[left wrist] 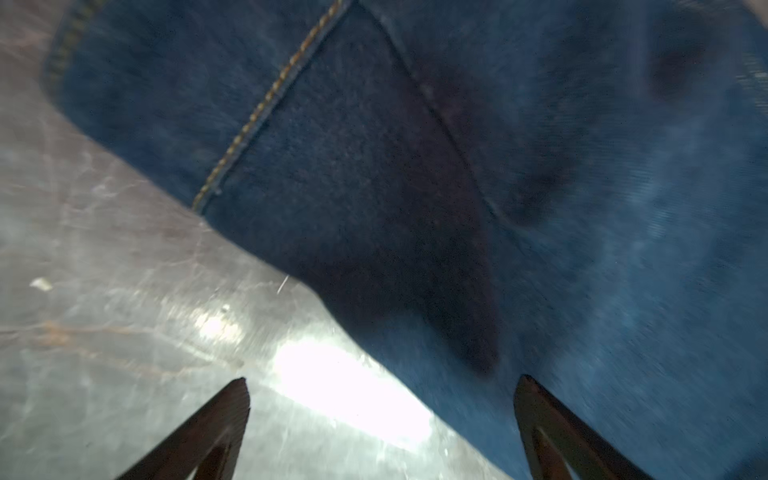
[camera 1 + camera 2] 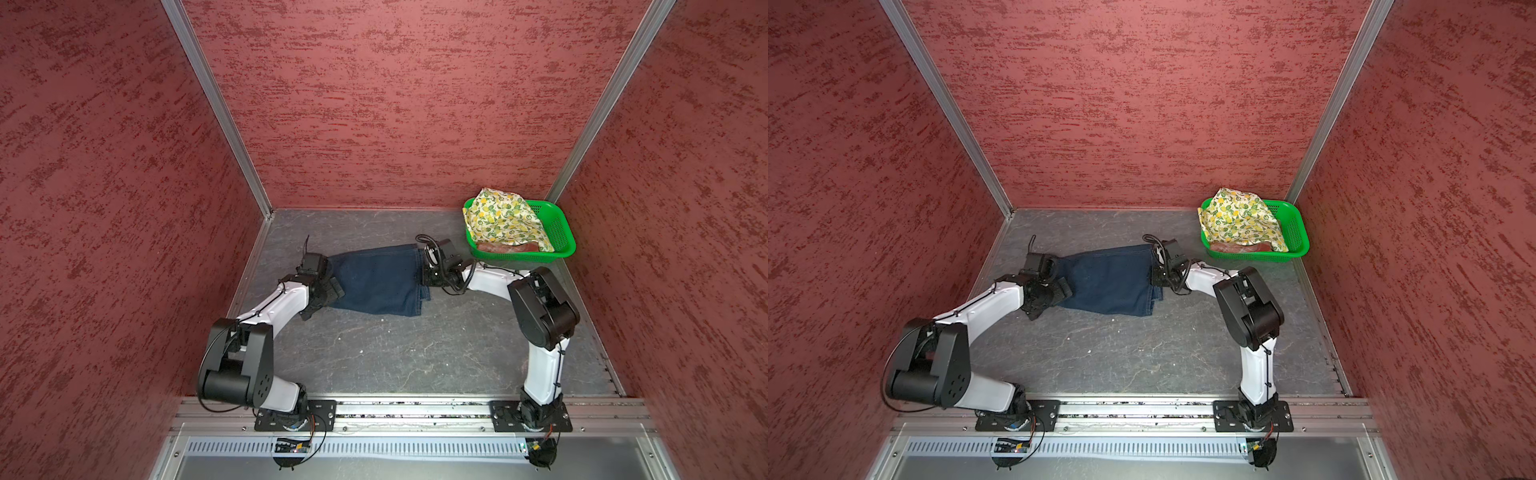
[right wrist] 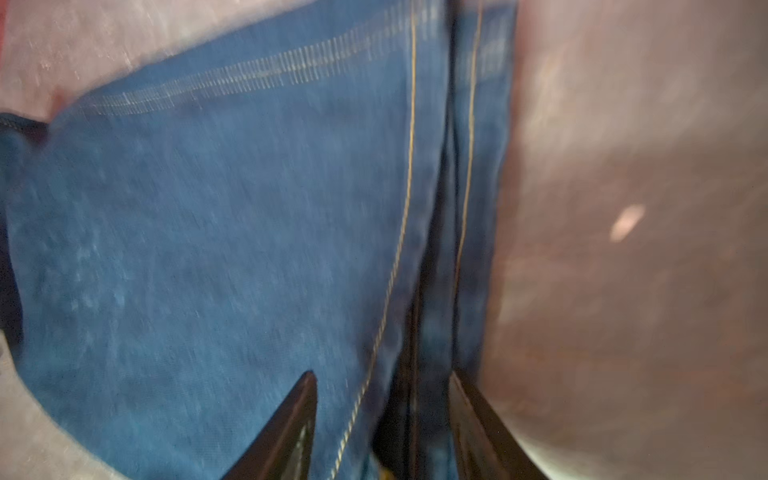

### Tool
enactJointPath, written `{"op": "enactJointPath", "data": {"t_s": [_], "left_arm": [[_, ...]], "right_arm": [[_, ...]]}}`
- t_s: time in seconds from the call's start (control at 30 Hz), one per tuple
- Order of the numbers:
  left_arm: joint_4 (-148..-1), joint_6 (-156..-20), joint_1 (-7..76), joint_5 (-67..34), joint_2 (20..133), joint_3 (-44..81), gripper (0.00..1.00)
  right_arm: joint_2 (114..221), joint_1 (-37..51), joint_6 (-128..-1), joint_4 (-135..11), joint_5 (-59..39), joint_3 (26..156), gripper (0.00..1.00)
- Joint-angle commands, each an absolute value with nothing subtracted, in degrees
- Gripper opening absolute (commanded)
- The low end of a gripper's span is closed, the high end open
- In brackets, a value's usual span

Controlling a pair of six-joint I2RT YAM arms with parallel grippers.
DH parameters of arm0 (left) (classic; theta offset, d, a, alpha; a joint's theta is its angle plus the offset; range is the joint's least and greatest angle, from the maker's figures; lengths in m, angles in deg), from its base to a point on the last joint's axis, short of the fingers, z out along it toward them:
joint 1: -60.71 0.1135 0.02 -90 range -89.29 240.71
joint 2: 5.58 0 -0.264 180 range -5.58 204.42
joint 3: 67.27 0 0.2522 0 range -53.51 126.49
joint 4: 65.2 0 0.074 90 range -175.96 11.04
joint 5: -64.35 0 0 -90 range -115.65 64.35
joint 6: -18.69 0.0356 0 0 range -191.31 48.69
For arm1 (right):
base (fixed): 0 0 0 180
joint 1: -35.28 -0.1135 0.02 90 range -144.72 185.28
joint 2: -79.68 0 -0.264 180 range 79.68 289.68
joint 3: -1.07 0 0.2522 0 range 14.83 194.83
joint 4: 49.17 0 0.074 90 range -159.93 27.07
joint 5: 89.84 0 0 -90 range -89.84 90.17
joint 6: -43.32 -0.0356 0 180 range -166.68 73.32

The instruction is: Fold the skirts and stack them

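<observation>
Three skirts. The denim skirt (image 2: 378, 282) lies folded on the counter (image 2: 395, 353). The left gripper (image 1: 384, 378), spread wide, hovers at one edge. The right gripper (image 3: 382, 374) straddles the opposite hem; whether it pinches cannot be told. The lemon-print skirt (image 2: 503, 220) covers the plaid skirt (image 2: 507, 248) in the green basket (image 2: 557, 224), far right.

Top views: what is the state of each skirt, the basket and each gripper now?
green basket: upright, holds two skirts.
denim skirt: folded over, lying flat.
lemon-print skirt: crumpled, unfolded, in the green basket.
plaid skirt: in the green basket beneath it, mostly hidden.
left gripper: open, at the denim's edge.
right gripper: astride the denim's hem, partly apart; grip unclear.
</observation>
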State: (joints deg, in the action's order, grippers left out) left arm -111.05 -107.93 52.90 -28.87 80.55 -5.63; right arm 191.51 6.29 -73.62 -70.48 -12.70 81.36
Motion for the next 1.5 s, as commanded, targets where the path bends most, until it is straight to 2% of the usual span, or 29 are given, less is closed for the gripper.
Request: {"op": "enactJointPath", "data": {"t_s": [0.0, 0.1, 0.13, 0.33, 0.4, 0.47, 0.6, 0.67, 1.03, 1.23, 1.47], "left_arm": [[-107.95, -108.45, 52.41, -29.51, 86.09, -2.28, 1.0], [-106.97, -107.95, 52.43, -29.45, 91.33, 1.81, 1.0], [-106.95, -107.56, 52.5, -29.37, 93.19, 3.76, 1.0], [-107.9, -104.85, 52.97, -28.87, 102.33, 16.06, 1.0], [-107.45, -104.0, 52.98, -27.92, 105.03, 19.77, 1.0], [-107.67, -103.41, 52.49, -26.52, 107.8, 23.73, 1.0], [-107.11, -101.17, 49.33, -23.5, 111.58, 30.22, 1.0], [-107.78, -100.18, 47.65, -22.07, 113.23, 33.46, 1.0], [-107.7, -96.28, 41.79, -14.52, 117.46, 39.69, 1.0], [-108.22, -93.54, 40.17, -16.91, 112.79, 38.04, 1.0], [-107.6, -90.49, 36.35, -26.18, 100.67, 28.07, 1.0]], "right_arm": [[187.92, 3.31, -79.52, -63.37, -17.0, 76.59, 0.42], [184.47, -0.2, -84.5, -58.77, -16.75, 70.9, 0.23], [183.19, -1.21, -86.45, -56.77, -16.73, 68.8, 0.19], [176.65, -10.54, -94.68, -49.44, -14.22, 60.52, 0.14], [174.76, -13.2, -94.67, -49.77, -12.25, 59.79, 0.18], [172.31, -13.99, -94.02, -51.88, -10.38, 59.47, 0.26], [166.89, -12.35, -90.81, -58.5, -4.86, 60.02, 0.65], [165.63, -10.58, -89.67, -61.47, -3.67, 60.68, 0.73], [159.18, 2.73, -87.01, -64.65, -3.13, 57.13, 0.76], [155.55, 6.92, -85.85, -67.19, -2.82, 53.68, 0.76], [148.81, 10.85, -88.45, -67.23, -3.35, 47.0, 0.76]]}}
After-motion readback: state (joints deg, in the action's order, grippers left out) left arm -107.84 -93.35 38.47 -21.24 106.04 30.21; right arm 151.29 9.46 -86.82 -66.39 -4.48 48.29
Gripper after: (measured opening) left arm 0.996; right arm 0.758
